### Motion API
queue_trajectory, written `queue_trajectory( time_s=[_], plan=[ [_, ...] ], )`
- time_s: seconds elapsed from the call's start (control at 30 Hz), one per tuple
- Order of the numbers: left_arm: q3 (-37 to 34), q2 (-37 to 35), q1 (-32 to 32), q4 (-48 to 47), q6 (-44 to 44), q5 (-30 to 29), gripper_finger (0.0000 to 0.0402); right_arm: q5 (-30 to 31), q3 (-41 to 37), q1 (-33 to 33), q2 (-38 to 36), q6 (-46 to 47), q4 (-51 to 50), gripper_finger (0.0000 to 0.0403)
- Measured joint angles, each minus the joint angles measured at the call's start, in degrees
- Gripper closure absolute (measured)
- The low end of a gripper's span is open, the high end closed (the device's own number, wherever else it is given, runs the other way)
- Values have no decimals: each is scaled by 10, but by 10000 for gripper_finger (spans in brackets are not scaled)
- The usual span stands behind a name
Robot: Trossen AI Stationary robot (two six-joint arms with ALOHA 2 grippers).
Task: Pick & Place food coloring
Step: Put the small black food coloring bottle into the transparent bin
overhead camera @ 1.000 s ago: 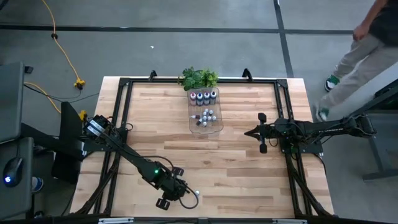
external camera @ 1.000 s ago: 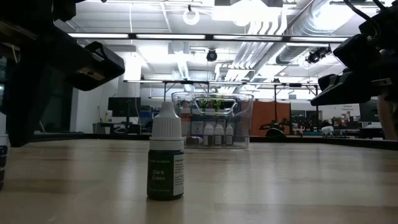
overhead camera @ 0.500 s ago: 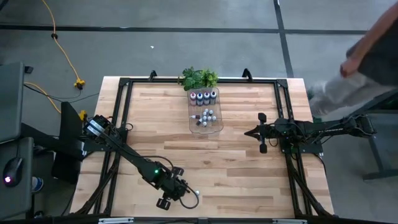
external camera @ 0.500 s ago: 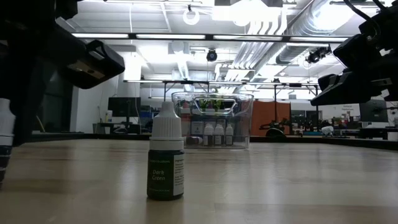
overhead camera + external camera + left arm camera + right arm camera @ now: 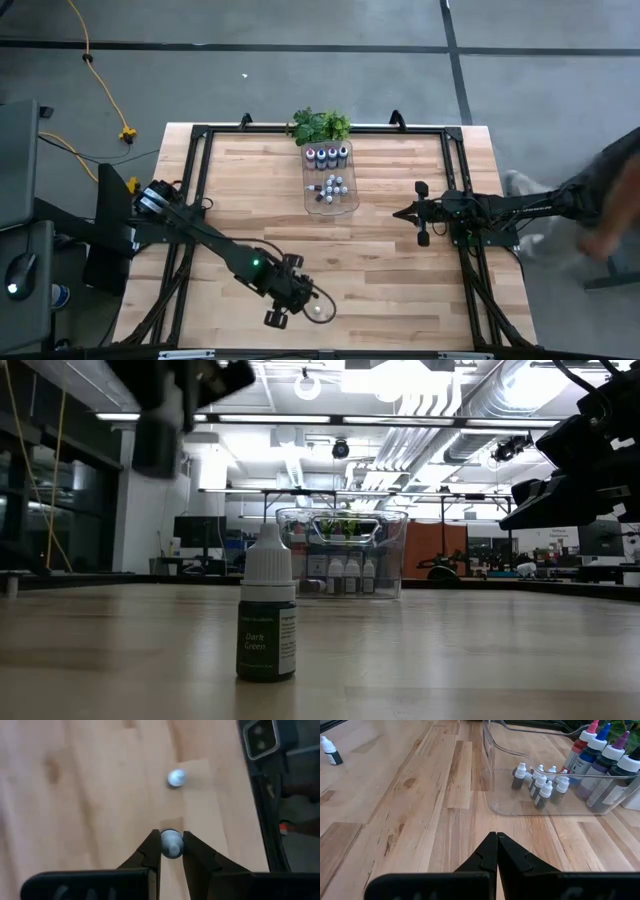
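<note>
Since a second ago: we see our left arm has swung toward the middle of the near edge, and in the low view its end effector has climbed from table height to the top of the picture; the person at the right has moved on.
Surface (image 5: pixel 380 270): wooden top; our clear tray (image 5: pixel 331 190) sits at the far middle, in front of a leafy plant (image 5: pixel 319 126).
Left end effector (image 5: pixel 171 851): near the front edge in the high view (image 5: pixel 290 298), fingers narrowed on a small white-capped bottle (image 5: pixel 171 842), gripped by its cap end and raised off the wood.
Right end effector (image 5: pixel 496 851): waiting at the right side (image 5: pixel 421 213), fingers pressed together on nothing, pointed toward the tray.
Food coloring in tray (image 5: pixel 540 782): small whitish bottles cluster in the near part, taller ones with coloured tops (image 5: pixel 605 755) line the far wall.
Loose bottle (image 5: pixel 267 622): upright, labelled dark green, alone near the front edge, just beside our left end effector (image 5: pixel 320 310).
Deciding relation: we judge the tray lies away from the held bottle, toward the far middle; the bottle hangs with its long axis roughly vertical, so the carry goes toward the far side, then down inside the walls.
Nearer arm: for the loose bottle, our left by far.
</note>
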Motion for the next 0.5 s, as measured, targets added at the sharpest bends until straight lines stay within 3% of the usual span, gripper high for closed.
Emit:
queue_trajectory(
  time_s=[0.1, 0.5],
  plan=[
    [49, 0, 8, -71, -29, -21, 358, 0, 0, 0, 0, 0, 0, 402],
    [182, 1, 50, -187, -161, -171, 358, 0, 0, 0, 0, 0, 1, 402]
  ],
)
